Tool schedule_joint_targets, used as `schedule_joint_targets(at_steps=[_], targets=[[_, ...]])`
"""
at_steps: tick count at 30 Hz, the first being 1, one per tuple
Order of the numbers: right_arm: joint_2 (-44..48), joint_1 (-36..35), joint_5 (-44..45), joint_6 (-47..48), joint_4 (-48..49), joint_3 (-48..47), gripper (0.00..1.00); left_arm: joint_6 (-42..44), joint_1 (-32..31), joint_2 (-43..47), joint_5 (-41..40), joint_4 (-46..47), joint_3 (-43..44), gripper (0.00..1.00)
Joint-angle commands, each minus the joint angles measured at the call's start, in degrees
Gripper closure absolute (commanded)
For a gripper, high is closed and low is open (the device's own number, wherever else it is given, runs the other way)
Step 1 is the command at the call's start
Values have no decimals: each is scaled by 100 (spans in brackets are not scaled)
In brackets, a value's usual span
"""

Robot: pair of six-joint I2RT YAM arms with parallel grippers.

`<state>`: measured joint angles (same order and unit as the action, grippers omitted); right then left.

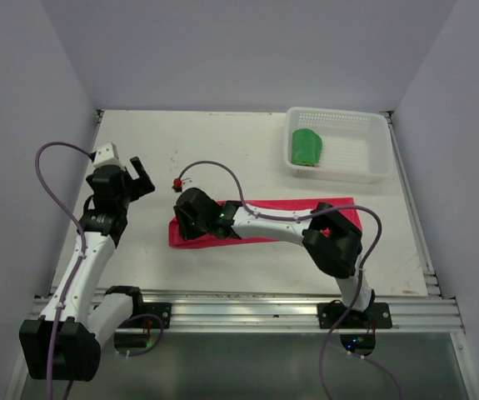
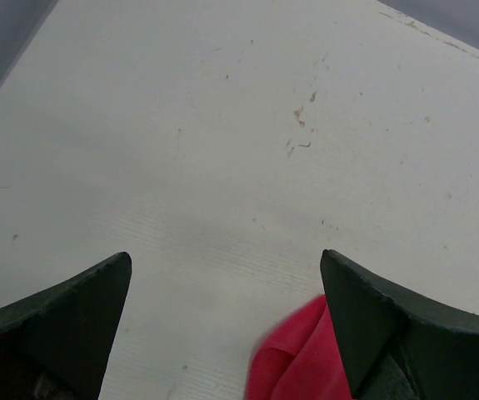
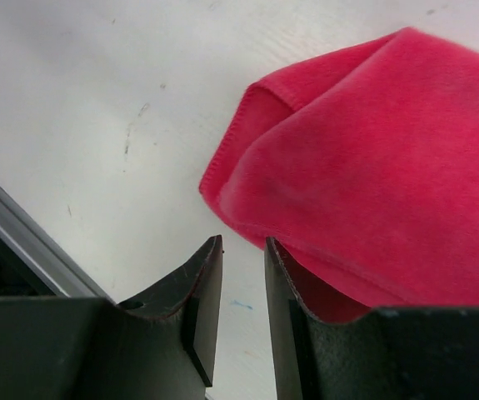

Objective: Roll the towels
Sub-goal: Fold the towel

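The pink-red towel [image 1: 293, 206] lies on the counter [image 1: 222, 150] as a long, narrow strip. It runs roughly parallel to the near edge, from well left of the middle of the counter toward the right edge. In the right wrist view its left end is a soft fold with a stitched hem, lifted slightly off the surface.

The right arm reaches across the strip from the right. The right pincer [image 1: 179, 223] sits at the towel's left end. The right wrist view shows that pincer [image 3: 243, 250] narrow. Its jaws are nearly together, with a thin slit of bare counter between them and no cloth in the gap. The hem of the towel [image 3: 372, 167] passes just beside and behind the right-hand finger [image 3: 306, 333]. Whether it touches that finger cannot be told.

The left pincer [image 1: 143, 179] hangs over the left side of the counter, near the left edge and apart from the strip. In its own view the left pincer [image 2: 222, 308] is spread wide with nothing between the jaws. Only bare, lightly speckled counter lies ahead of it. A corner of pink cloth [image 2: 297, 362] shows just beside the inner face of one finger [image 2: 389, 333].

The green towel [image 1: 306, 148] is already rolled into a short bundle. It lies in the left part of the white mesh basket [image 1: 339, 119], which stands at the far right corner of the counter.
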<state>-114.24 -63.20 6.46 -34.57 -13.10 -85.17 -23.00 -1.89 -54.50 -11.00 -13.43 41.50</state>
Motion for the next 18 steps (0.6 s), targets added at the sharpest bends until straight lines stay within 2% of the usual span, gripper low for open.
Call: schedule_joint_targets(at_steps=[1, 4, 18], targets=[[-274, -227, 189, -59, -175, -535, 68, -72, 40, 203, -620, -203, 394, 1], [-476, -350, 434, -76, -367, -737, 68, -117, 31, 256, -771, -274, 421, 0], [-1303, -474, 962, -94, -887, -1432, 67, -73, -39, 361, -526, -177, 359, 0]])
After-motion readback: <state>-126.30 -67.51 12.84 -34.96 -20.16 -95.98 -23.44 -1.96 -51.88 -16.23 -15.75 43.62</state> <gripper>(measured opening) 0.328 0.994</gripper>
